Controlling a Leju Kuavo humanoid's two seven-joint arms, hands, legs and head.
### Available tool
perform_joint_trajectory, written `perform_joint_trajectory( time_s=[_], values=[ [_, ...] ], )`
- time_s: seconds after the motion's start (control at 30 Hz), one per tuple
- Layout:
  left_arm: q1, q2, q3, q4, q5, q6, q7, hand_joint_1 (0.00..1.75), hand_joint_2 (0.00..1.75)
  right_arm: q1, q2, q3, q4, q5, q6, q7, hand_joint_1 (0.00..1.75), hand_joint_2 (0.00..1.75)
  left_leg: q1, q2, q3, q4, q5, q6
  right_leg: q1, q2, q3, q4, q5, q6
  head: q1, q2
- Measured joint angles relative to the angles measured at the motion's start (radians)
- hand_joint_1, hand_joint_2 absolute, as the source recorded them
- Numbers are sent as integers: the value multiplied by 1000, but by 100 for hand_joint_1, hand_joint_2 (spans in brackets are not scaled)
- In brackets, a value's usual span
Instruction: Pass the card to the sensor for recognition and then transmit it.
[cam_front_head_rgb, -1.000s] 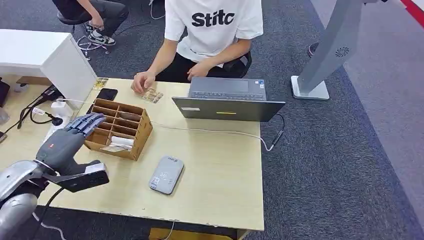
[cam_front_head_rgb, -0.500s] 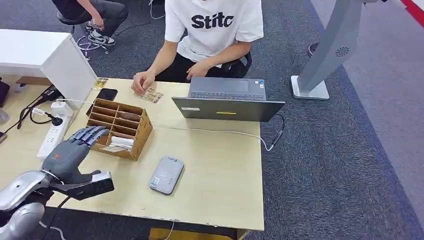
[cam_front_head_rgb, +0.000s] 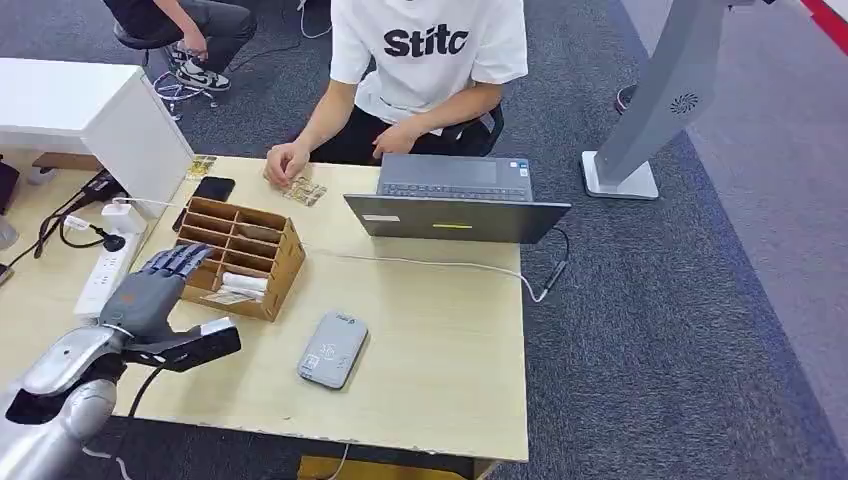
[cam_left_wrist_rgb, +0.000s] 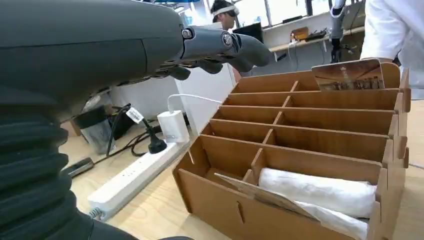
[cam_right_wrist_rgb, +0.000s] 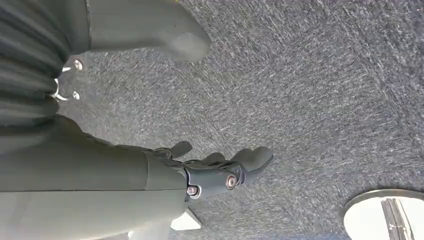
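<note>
Card (cam_front_head_rgb: 230, 297): flat, pale, printed, lying in the near compartment of the brown wooden organizer (cam_front_head_rgb: 262, 240), beside a white roll. Sensor (cam_front_head_rgb: 333, 349): grey, rounded, rectangular pad, flat on the table, right of the organizer, near the front edge.

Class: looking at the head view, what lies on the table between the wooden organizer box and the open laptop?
In the head view, a white cable crosses bare tabletop between the wooden organizer box and the laptop.
</note>
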Motion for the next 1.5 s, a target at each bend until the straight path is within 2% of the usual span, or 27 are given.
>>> perform_joint_trajectory(
  time_s=[0.67, 0.8, 1.17, 1.23, 1.3, 1.33, 1.37, 1.4, 1.43, 1.47, 1.5],
  values=[
    [-87, -101, 2, 187, -42, 26, -36, 0, 175, -3, 0, 24, 0, 23, 2, 10, 0, 175, 0, 0, 0, 0, 0, 0, 0, 0, 0, 0, 0, 0, 0, 0],
    [-87, -116, 2, 206, -63, 51, -34, 0, 175, -4, 0, 30, 0, 24, 2, 11, 0, 175, 0, 0, 0, 0, 0, 0, 0, 0, 0, 0, 0, 0, 0, 0],
    [-88, -139, 2, 240, -68, 52, -34, 0, 175, -4, 0, 34, 0, 27, 3, 11, 0, 175, 0, 0, 0, 0, 0, 0, 0, 0, 0, 0, 0, 0, 0, 0],
    [-88, -145, 2, 251, -69, 51, -36, 19, 175, -4, 0, 34, 0, 30, 3, 11, 0, 175, 0, 0, 0, 0, 0, 0, 0, 0, 0, 0, 0, 0, 0, 0],
    [-88, -148, 2, 259, -72, 50, -39, 23, 175, -4, 0, 34, 0, 31, 4, 13, 0, 175, 0, 0, 0, 0, 0, 0, 0, 0, 0, 0, 0, 0, 0, 0],
    [-88, -150, 2, 262, -72, 50, -39, 30, 175, -4, 0, 34, 0, 33, 4, 14, 0, 175, 0, 0, 0, 0, 0, 0, 0, 0, 0, 0, 0, 0, 0, 0],
    [-88, -151, 2, 264, -72, 47, -44, 51, 175, -4, 0, 34, 0, 33, 4, 14, 0, 175, 0, 0, 0, 0, 0, 0, 0, 0, 0, 0, 0, 0, 0, 0],
    [-88, -153, 2, 266, -72, 42, -48, 89, 175, -4, 0, 34, 0, 34, 4, 15, 0, 175, 0, 0, 0, 0, 0, 0, 0, 0, 0, 0, 0, 0, 0, 0],
    [-88, -153, 1, 268, -71, 36, -55, 152, 175, -4, 0, 34, 0, 35, 5, 15, 0, 175, 0, 0, 0, 0, 0, 0, 0, 0, 0, 0, 0, 0, 0, 0],
    [-88, -153, 1, 270, -71, 28, -56, 171, 175, -4, 0, 34, 0, 36, 6, 16, 0, 175, 0, 0, 0, 0, 0, 0, 0, 0, 0, 0, 0, 0, 0, 0],
    [-88, -153, 1, 271, -71, 23, -56, 175, 175, -4, 0, 34, 0, 36, 6, 17, 0, 175, 0, 0, 0, 0, 0, 0, 0, 0, 0, 0, 0, 0, 0, 0]
  ],
)
